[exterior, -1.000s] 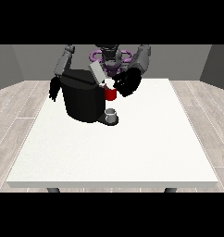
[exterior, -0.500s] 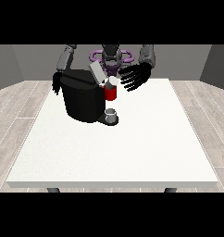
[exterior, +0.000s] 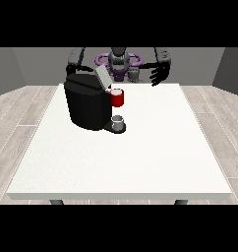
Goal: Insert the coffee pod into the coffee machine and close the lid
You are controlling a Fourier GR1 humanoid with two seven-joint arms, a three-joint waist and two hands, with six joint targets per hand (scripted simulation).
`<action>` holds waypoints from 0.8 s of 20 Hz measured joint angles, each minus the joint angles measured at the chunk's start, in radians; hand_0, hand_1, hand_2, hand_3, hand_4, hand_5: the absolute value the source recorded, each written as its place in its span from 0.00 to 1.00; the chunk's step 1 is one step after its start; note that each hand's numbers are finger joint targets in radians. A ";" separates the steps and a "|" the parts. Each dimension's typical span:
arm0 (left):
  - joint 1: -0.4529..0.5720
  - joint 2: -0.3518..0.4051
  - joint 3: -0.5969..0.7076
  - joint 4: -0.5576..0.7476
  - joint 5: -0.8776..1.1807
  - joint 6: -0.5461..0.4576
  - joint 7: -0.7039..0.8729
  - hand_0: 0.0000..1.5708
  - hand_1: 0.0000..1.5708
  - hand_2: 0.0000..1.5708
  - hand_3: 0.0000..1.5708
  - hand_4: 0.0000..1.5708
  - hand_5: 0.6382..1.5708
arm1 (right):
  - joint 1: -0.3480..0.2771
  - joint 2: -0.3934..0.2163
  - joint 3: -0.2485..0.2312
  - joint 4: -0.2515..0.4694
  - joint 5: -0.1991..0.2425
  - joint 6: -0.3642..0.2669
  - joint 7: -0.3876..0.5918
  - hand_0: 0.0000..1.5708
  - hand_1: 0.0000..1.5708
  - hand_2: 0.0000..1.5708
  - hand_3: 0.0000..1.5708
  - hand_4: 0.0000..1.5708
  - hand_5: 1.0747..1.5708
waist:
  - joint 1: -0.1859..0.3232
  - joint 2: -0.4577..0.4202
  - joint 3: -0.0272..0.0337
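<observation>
The white counter (exterior: 140, 157) stood on a grey plank floor (exterior: 17, 113). A black coffee machine (exterior: 86, 106) sat on its far left part, a grey cup (exterior: 118, 122) at its base.

You have one coffee machine (exterior: 87, 104), one red thing at the machine (exterior: 117, 98), one grey cup (exterior: 118, 122), one surface (exterior: 140, 157).

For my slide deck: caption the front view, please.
Black coffee machine on white table, lid raised; hand at view's right open.
</observation>
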 measured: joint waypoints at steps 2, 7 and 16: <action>0.071 0.003 0.007 0.008 0.010 -0.014 -0.025 0.00 0.00 0.00 0.00 0.22 1.00 | 0.024 0.027 0.046 -0.056 0.033 -0.026 0.026 0.00 0.00 0.00 0.00 0.12 1.00 | -0.006 -0.055 -0.0002; 0.228 0.004 0.013 0.020 0.025 -0.040 -0.060 0.00 0.00 0.00 0.00 0.21 1.00 | 0.060 0.071 0.154 -0.208 0.067 -0.078 0.108 0.00 0.00 0.00 0.00 0.13 1.00 | -0.006 -0.172 0.0004; 0.343 0.003 -0.009 -0.089 0.070 -0.101 -0.041 0.00 0.00 0.00 0.00 0.19 1.00 | 0.039 0.082 0.226 -0.496 0.139 -0.170 0.277 0.00 0.00 0.00 0.00 0.30 1.00 | 0.043 -0.183 0.0014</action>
